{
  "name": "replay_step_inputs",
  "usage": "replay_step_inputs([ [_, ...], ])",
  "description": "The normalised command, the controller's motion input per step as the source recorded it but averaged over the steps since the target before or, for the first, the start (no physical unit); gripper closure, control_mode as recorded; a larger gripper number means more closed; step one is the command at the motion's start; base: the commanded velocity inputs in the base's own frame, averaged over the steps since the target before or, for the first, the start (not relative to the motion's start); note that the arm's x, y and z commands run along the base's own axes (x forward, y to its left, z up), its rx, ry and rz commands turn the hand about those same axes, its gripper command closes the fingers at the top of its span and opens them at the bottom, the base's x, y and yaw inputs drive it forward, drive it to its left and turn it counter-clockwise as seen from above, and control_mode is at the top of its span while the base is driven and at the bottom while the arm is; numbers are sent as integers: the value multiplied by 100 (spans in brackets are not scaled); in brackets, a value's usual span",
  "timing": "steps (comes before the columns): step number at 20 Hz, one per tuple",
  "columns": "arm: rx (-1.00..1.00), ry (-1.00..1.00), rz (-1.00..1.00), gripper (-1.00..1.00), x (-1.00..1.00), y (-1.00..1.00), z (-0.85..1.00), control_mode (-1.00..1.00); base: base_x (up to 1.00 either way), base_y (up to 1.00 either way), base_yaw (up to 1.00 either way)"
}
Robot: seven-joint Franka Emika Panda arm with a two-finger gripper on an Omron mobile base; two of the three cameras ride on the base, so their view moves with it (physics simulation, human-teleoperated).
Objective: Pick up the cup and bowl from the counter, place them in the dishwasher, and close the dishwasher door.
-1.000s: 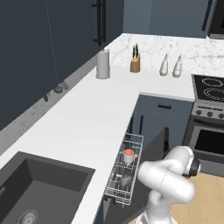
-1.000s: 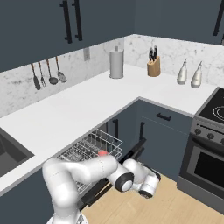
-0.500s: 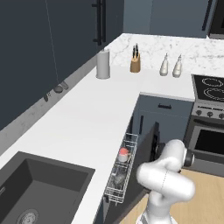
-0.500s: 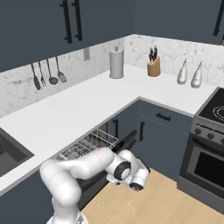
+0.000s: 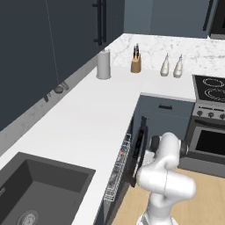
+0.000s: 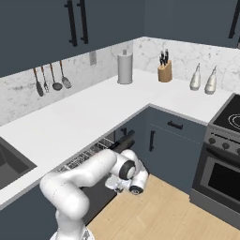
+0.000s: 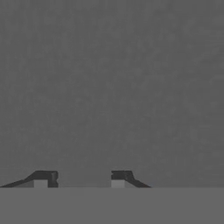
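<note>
Since a second ago, the dishwasher door [image 5: 139, 151] has swung up from a wide-open tilt to nearly upright, and the wire rack [image 5: 118, 169] has slid most of the way back under the counter [image 5: 83, 118], with the arm's hand following the door inward. At present the gripper [image 7: 79, 178] faces a flat grey surface at very close range in the hand view, its two dark fingertips [image 7: 42, 178] standing moderately apart with nothing between them; whether they touch that surface cannot be told. From the left base view the hand is pressed in by the door's outer face at about 3 o'clock from the rack, and a small spot of red, the cup [image 5: 121, 152], peeks from the rack just behind the door's top edge. The bowl cannot be made out in the narrow gap. From the right base view the dishwasher [image 6: 101, 154] shows a sliver of white rack beneath the counter edge, the dark door handle [image 6: 123, 140] at 12 o'clock from the hand. Farther out on the counter stand a paper towel roll [image 5: 103, 64], a knife block [image 5: 136, 65] and two pale shakers [image 5: 172, 67] toward 12 o'clock. The sink [image 5: 35, 189] lies at 8 o'clock and the oven [image 5: 211, 132] at 3 o'clock.
</note>
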Motion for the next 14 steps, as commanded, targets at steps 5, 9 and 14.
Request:
replay_step_inputs([
  [5, -11, 0, 0, -100, 86, 100, 0, -100, 0, 0, 0],
  [9, -11, 1, 0, -100, 71, 100, 0, -100, 0, 0, 0],
  [14, -13, 4, -2, -100, 56, 100, -1, -100, 0, 0, 0],
])
